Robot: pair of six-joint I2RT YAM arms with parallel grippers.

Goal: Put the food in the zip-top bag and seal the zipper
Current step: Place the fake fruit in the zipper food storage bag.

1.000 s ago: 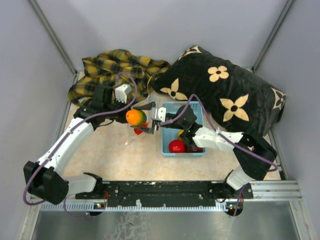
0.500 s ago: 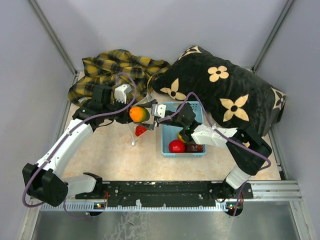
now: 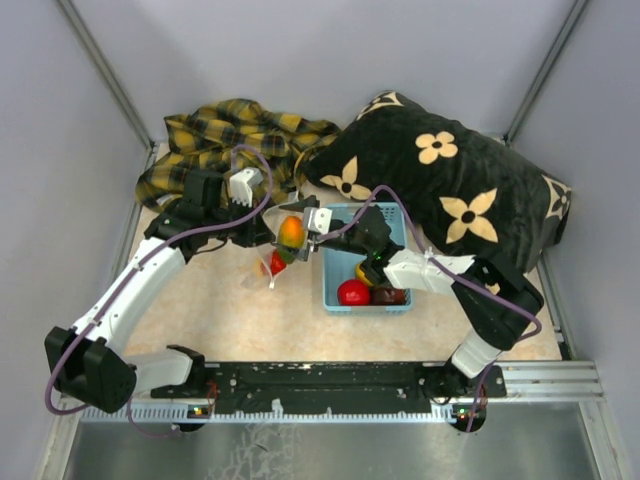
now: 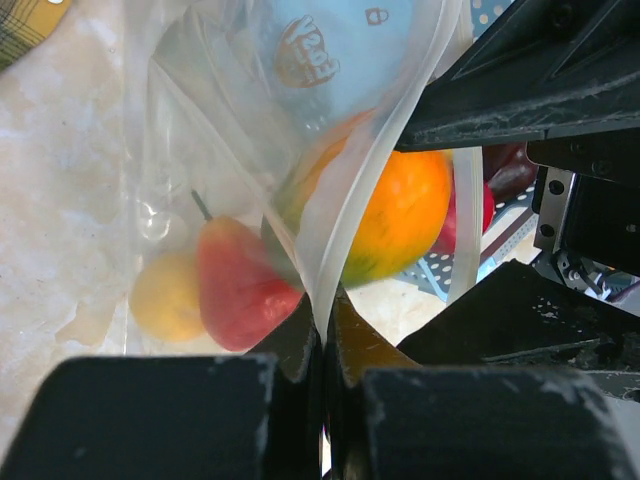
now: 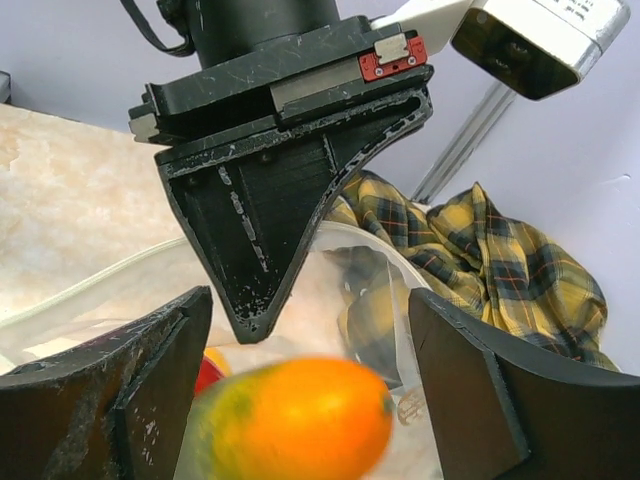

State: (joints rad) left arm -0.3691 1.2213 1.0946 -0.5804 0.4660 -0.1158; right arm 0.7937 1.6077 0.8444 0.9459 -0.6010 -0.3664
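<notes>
The left arm (image 3: 140,275) goes up from the near left corner, bends, and reaches to the right. The left gripper (image 4: 325,335) has its two black fingers squeezed tight on the rim of the zip-top bag (image 4: 210,150). The bag hangs from that pinch, mouth up, over the pale stone-look table (image 3: 200,310). It is thin, clear and crinkly. The zipper (image 4: 335,230) is a thick milky strip that curves along the open mouth.

Low in the bag sit a shiny red fruit (image 4: 240,285) with a little stem and a yellow fruit (image 4: 165,295), side by side.

The long fruit (image 5: 300,420) is smooth and egg-shaped, orange with one green end. It is at the bag's mouth. In the right wrist view it lies sideways between the fingers, green end to the left, and looks blurry.

The right arm (image 3: 450,275) comes from the near right corner, folds at the elbow, and reaches left. The right gripper (image 5: 305,340) has its fingers spread wide, one on each side of the long fruit, not squeezing it.

Beside it, the light-blue plastic basket (image 3: 397,222) has holes in its wall and holds a round red fruit (image 3: 353,292) and a dark one (image 3: 392,296).
</notes>
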